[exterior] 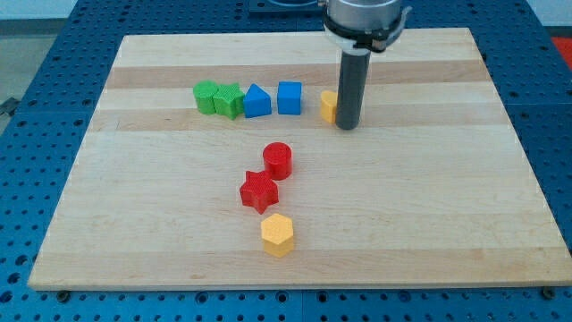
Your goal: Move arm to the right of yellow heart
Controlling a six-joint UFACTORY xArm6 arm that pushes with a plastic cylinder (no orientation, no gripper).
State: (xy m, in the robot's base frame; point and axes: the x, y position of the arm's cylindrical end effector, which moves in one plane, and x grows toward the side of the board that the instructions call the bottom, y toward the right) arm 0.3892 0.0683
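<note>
Wooden board – yellow heart touches my tip on its left in the view – no claw here

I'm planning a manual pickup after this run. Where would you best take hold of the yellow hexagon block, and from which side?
Grip the yellow hexagon block across two opposite flat side faces, coming from above. It sits flat and alone near the view's bottom; only the red star is close, toward the view's top.

Arm end above the wooden board: silver-grey round flange, black ring beneath it, then a plain dark grey cylindrical rod down to my tip. No visible markings.
</note>
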